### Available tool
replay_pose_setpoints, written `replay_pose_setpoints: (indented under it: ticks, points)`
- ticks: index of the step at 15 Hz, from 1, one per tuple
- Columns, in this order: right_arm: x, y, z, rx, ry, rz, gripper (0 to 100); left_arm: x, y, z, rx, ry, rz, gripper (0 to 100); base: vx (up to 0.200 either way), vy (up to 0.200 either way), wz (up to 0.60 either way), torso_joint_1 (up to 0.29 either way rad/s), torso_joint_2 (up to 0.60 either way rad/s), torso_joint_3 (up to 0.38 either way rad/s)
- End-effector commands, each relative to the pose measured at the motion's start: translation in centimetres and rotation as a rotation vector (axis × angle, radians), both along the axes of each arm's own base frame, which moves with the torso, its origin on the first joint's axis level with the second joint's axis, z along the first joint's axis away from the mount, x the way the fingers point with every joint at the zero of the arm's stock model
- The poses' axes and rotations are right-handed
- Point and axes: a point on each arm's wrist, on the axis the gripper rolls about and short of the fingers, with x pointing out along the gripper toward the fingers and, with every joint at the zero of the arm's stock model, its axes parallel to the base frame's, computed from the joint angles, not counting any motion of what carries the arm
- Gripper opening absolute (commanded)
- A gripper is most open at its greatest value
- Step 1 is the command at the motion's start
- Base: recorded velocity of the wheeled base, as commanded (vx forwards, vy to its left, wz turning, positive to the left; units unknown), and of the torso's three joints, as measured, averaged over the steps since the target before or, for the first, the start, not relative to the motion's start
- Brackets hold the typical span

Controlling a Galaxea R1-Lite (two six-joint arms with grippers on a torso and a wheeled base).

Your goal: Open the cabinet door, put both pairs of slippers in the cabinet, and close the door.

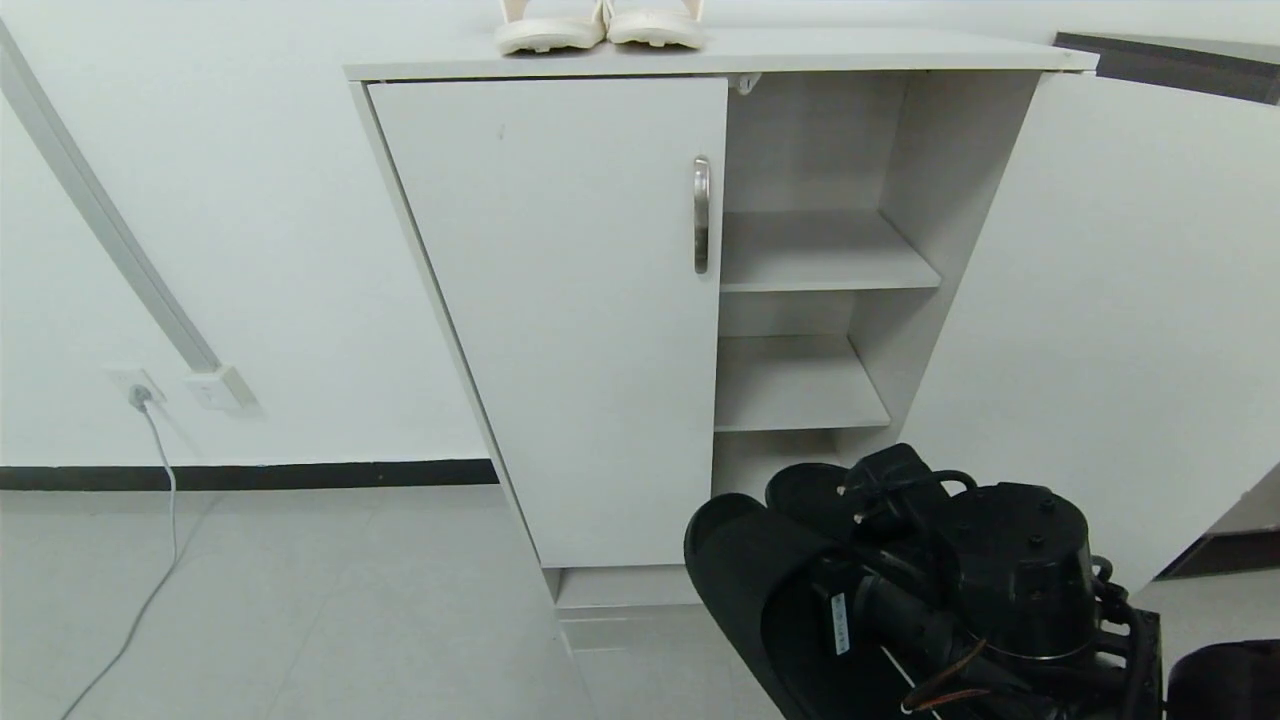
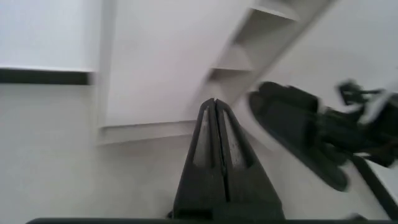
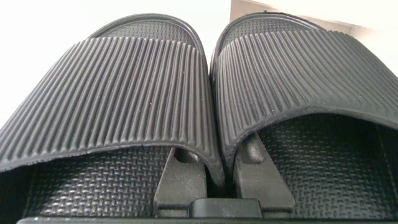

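Observation:
A white cabinet stands against the wall with its left door closed and its right door swung wide open. A pair of cream slippers rests on the cabinet top. My right gripper is shut on the pair of black slippers, one finger inside each slipper, pinching their inner straps together. The black slippers hang low in front of the cabinet's open bottom compartment. My left gripper is shut on nothing, low over the floor to the left of the black slippers.
Two bare shelves show inside the open right half. A metal handle sits on the closed left door. A wall socket with a grey cable is at the left, with open floor below.

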Motion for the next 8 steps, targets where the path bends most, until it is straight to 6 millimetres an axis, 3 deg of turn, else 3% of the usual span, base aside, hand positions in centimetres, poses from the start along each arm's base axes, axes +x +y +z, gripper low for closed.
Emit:
replay_pose_setpoints:
  ticks: [1,3,5,6,8]
  points:
    - [-0.1,0.1,-0.2,-0.005,0.004,0.004,0,-2.2,0.1,-4.3,0.061,-0.043,0.172,0,0.0,0.0,0.0,0.0,0.0,0.0]
    - [-0.1,0.1,-0.1,-0.005,0.004,0.004,0,-2.9,0.1,-6.5,0.056,-0.077,0.144,0,0.0,0.0,0.0,0.0,0.0,0.0]
    - [-0.1,0.1,-0.1,-0.005,0.002,0.006,0,-2.8,0.1,-7.3,0.059,-0.067,0.145,0,0.0,0.0,0.0,0.0,0.0,0.0]
    - [-0.2,0.1,-0.1,-0.006,0.003,0.008,0,-2.2,-0.1,-8.6,0.056,-0.062,0.104,0,0.0,0.0,0.0,0.0,0.0,0.0]
    - [-0.2,0.1,-0.1,-0.005,0.002,0.008,0,-1.9,-0.4,-9.4,0.051,-0.097,-0.031,0,0.0,0.0,0.0,0.0,0.0,0.0]
